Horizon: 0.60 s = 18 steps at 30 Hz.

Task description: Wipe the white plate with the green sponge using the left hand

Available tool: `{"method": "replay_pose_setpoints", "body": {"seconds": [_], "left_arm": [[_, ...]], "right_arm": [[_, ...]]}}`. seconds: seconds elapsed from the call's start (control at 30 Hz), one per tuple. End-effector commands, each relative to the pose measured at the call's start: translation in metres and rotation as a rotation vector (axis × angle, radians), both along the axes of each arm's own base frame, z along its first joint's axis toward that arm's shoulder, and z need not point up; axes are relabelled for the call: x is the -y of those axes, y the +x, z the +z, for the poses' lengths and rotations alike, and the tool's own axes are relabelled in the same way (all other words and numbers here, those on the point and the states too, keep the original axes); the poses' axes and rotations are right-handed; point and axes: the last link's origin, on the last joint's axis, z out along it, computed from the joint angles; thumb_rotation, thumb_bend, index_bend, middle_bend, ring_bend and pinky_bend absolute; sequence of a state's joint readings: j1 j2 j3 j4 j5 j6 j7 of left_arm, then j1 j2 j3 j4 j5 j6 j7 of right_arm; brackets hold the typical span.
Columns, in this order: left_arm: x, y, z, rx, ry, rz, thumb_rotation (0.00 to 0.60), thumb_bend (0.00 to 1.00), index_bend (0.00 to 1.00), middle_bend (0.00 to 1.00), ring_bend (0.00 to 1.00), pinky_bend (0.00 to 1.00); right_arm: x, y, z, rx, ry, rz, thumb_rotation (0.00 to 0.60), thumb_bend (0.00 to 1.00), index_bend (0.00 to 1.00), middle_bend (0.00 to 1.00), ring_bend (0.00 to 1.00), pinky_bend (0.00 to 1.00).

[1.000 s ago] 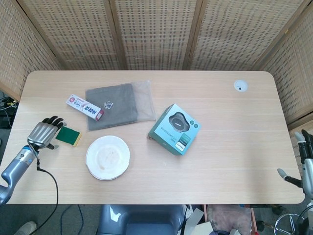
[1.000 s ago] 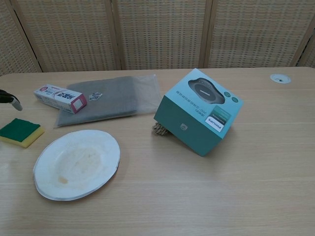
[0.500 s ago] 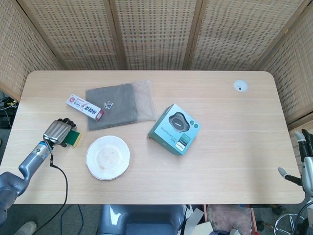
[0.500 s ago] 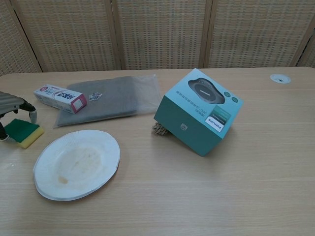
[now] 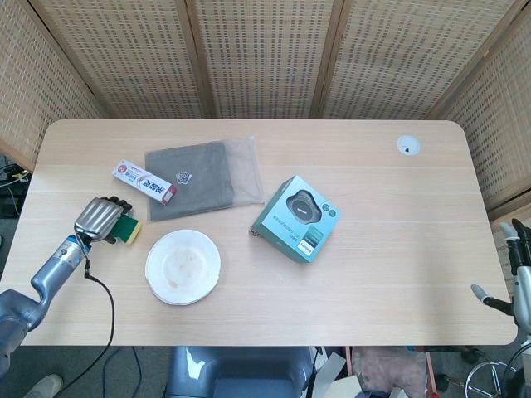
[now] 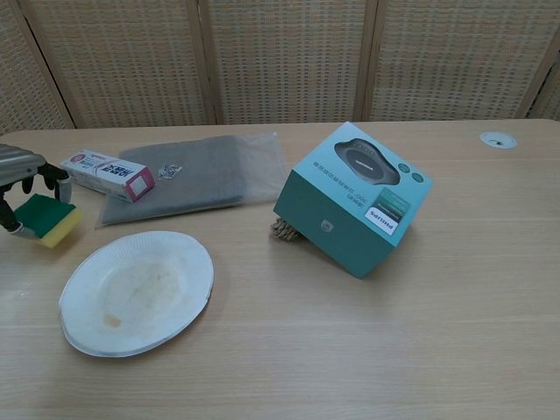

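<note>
The green sponge [image 5: 129,230] with its yellow underside [image 6: 45,219] is held in my left hand [image 5: 101,219], whose fingers curl over it from above. In the chest view the sponge hangs tilted just off the table at the far left, under the hand [image 6: 22,171]. The white plate [image 5: 182,266] lies to the right of the hand and nearer the front edge; brownish stains mark the plate's middle [image 6: 137,290]. My right hand [image 5: 516,278] shows only at the far right edge of the head view, off the table, fingers apart and holding nothing.
A toothpaste box [image 5: 145,182] lies just behind the sponge. A grey cloth in a clear bag [image 5: 202,177] sits beyond the plate. A teal product box [image 5: 297,218] stands tilted at mid-table. A white grommet [image 5: 407,146] is at the back right.
My left hand moved right onto the sponge, closed its fingers over it and lifted it slightly, tilting it. The right hand has stayed put.
</note>
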State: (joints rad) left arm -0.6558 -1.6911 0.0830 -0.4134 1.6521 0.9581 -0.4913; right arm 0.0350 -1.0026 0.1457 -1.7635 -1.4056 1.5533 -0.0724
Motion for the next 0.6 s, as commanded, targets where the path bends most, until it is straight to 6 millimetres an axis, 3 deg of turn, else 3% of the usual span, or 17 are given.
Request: {"method": "replay_pose_setpoints", "body": {"seconds": [0.03, 0.23, 0.43, 0.6], "left_arm": [[0.005, 0.038, 0.01, 0.091, -0.018, -0.174, 0.6, 0.15, 0.51, 0.42, 0.32, 0.42], [0.039, 0.089, 0.001, 0.1, -0.161, -0.282, 0.6, 0.18, 0.5, 0.42, 0.32, 0.42], [0.062, 0.112, -0.021, 0.012, -0.248, -0.298, 0.6, 0.22, 0.51, 0.42, 0.32, 0.44], [0.075, 0.12, -0.041, -0.037, -0.306, -0.328, 0.6, 0.23, 0.51, 0.42, 0.32, 0.44]], "right_arm": [[0.0, 0.0, 0.001, 0.005, 0.0, 0.001, 0.6, 0.0, 0.0, 0.0, 0.0, 0.0], [-0.001, 0.0, 0.001, 0.008, 0.001, 0.003, 0.6, 0.0, 0.0, 0.0, 0.0, 0.0], [-0.002, 0.0, 0.002, 0.009, 0.004, 0.005, 0.6, 0.0, 0.0, 0.0, 0.0, 0.0], [-0.002, 0.0, 0.003, 0.014, 0.002, 0.005, 0.6, 0.0, 0.0, 0.0, 0.0, 0.0]]}}
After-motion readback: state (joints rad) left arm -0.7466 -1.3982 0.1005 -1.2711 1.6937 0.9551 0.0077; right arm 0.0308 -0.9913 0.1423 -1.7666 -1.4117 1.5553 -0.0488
